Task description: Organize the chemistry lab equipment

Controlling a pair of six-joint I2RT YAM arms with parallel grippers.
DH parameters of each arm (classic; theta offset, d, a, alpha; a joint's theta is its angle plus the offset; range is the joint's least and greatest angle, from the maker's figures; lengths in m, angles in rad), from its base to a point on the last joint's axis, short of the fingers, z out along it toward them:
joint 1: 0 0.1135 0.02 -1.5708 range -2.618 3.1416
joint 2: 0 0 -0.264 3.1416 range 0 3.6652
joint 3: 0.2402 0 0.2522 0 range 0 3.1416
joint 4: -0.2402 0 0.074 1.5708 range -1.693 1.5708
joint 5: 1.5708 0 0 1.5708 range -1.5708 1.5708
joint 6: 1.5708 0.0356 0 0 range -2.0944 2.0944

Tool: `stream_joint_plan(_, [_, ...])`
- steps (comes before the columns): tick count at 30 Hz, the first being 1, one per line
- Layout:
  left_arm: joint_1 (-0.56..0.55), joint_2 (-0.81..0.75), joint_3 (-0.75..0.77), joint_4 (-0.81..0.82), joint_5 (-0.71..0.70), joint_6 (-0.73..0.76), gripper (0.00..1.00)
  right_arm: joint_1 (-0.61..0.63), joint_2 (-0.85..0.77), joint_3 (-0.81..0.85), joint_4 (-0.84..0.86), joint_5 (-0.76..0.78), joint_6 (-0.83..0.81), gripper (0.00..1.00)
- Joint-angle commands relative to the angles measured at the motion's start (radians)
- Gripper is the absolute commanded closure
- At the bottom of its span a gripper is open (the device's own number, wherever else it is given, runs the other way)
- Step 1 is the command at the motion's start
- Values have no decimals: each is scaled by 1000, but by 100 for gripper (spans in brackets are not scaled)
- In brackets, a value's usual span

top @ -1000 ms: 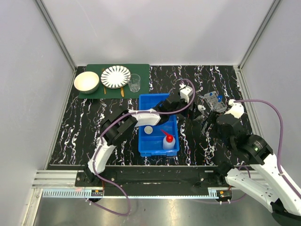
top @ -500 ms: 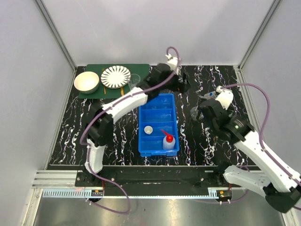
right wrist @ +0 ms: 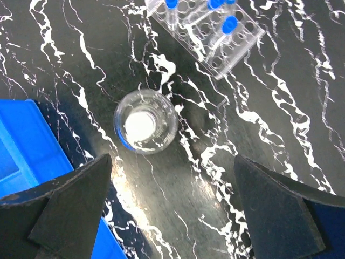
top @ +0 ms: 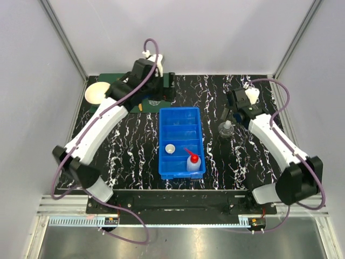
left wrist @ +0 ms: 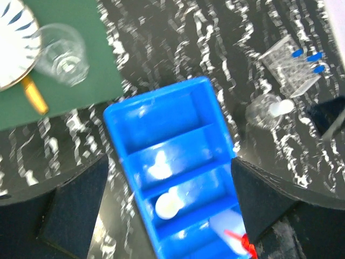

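Left gripper (left wrist: pixel 169 164): fingers spread wide, empty, raised at table's far side. Right gripper (right wrist: pixel 172 159): fingers spread, empty, above small clear beaker (right wrist: pixel 145 128), which stands on table near clear plastic tube rack (right wrist: pixel 207 32). White red-nozzled squeeze bottle (top: pixel 193 162) and small round lid (top: pixel 170 149): in adjacent near compartments of big blue compartmented bin (top: pixel 180 116).

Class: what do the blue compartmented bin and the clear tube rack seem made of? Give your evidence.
Blue compartmented bin: likely moulded plastic, glossy; uniform colour, bright glare on its floor. Clear tube rack: probably transparent hard plastic; the marbled table shows through its holed plate.
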Motion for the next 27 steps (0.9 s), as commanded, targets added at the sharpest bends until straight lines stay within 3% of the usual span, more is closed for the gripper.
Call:
stream_joint_plan(1, [59,-178,-134,-186,-113,8,1,-41,94,63,103,-140,-54,0])
stream_joint_plan(6, [135,-311,-390,-190,-88,31,1,-71,191,92,123,-196,-72,0])
stream_joint_plan(12, [183,-416,-594,-148,-70,34,1,-81,278,94,126,-214,-78,0])
stream_joint_plan(18, [189,-509,-653,-116,-42,15,1,-83,334,86,135,-222,-77,0])
stream_joint_plan(27, [189,-520,-666,-102,-21,14,1,-86,401,92,161,-243,-86,0])
